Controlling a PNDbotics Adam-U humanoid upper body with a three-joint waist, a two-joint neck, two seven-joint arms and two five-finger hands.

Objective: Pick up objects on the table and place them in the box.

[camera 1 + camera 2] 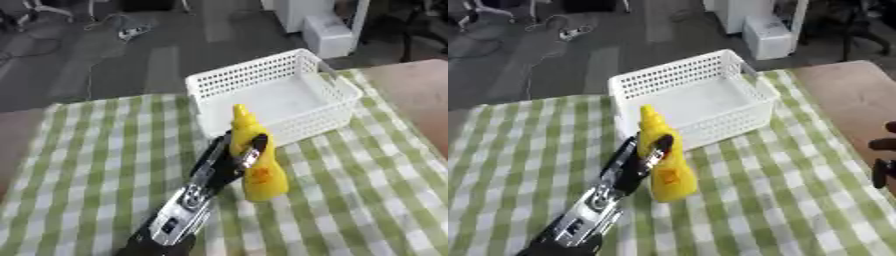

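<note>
Left eye view: we see the left robot hand [232,160] curled around a yellow bottle [255,165] held tilted just above the table [87,150], just before the white basket [332,112], which looks empty. Right eye view: at the right edge we glimpse the right robot hand [883,170], its grasp unreadable; by our reckoning the bottle's transfer remains undone.

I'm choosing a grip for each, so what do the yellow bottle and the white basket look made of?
The yellow squeeze bottle, held in the left hand, looks like smooth, slightly glossy plastic. The white perforated basket looks like rigid matte plastic, given its moulded lattice walls. Both are guesses from appearance.
</note>
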